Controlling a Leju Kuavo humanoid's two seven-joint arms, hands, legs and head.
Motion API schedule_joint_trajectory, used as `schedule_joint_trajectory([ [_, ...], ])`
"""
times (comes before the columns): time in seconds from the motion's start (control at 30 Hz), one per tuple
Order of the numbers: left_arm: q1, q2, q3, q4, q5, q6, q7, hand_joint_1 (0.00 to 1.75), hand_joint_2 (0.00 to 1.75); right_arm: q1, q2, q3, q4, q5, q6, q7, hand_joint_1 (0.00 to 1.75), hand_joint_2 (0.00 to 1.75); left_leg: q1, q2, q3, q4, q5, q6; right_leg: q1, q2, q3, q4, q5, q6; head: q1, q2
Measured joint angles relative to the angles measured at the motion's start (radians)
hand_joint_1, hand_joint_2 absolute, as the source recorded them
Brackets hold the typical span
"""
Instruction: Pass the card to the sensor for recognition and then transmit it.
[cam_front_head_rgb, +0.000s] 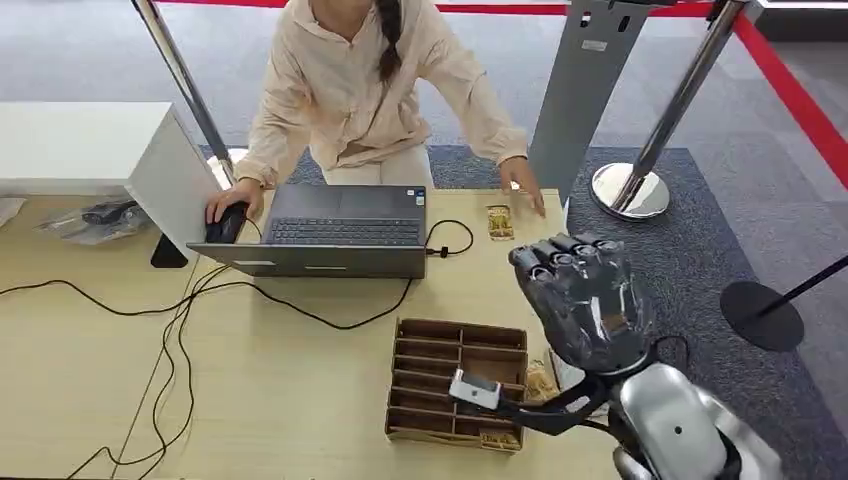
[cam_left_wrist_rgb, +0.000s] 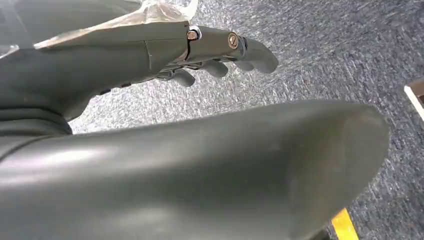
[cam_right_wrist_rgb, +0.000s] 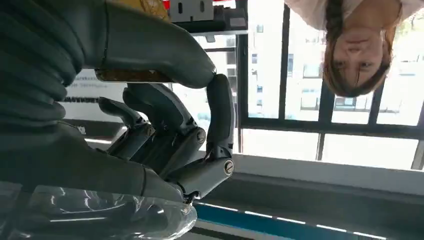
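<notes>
My right hand (cam_front_head_rgb: 585, 300) is raised above the table's right side, its back toward the head camera and its fingers curled. In the right wrist view the thumb and fingers (cam_right_wrist_rgb: 220, 115) pinch a thin brown card (cam_right_wrist_rgb: 132, 75) edge-on. A small white sensor (cam_front_head_rgb: 474, 388) on a black arm sits just below and left of that hand, over a brown slotted cardboard box (cam_front_head_rgb: 458, 352). Another brown card (cam_front_head_rgb: 499, 222) lies on the table by a person's hand (cam_front_head_rgb: 524, 184). My left hand (cam_left_wrist_rgb: 210, 55) hangs over blue carpet, fingers apart, holding nothing.
A person (cam_front_head_rgb: 370, 80) sits behind an open laptop (cam_front_head_rgb: 335, 232), one hand on a mouse (cam_front_head_rgb: 228, 222). Black cables (cam_front_head_rgb: 180, 320) trail over the wooden table (cam_front_head_rgb: 90, 380). A white box (cam_front_head_rgb: 90, 150) stands at the back left. Barrier posts (cam_front_head_rgb: 640, 170) stand on the carpet at right.
</notes>
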Motion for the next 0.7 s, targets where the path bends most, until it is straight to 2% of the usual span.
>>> schedule_joint_trajectory([
  [0.37,-0.019,-0.014,-0.003,0.000,-0.042,-0.023,0.018,0.00,0.00,-0.228,0.037,-0.009,0.011,-0.103,0.013,-0.010,1.75,1.75,0.000,0.000,-0.001,0.000,0.002,0.000,0.000,0.000,0.000,0.000,0.001,0.000,0.000,0.000],
  [0.7,-0.047,-0.031,-0.012,0.000,-0.079,-0.044,0.041,0.00,0.00,-0.376,0.119,0.031,0.156,-0.174,-0.025,-0.001,1.75,1.75,0.000,-0.001,-0.002,0.000,0.002,-0.001,0.000,0.000,0.000,0.001,0.002,0.000,0.000,0.000],
])
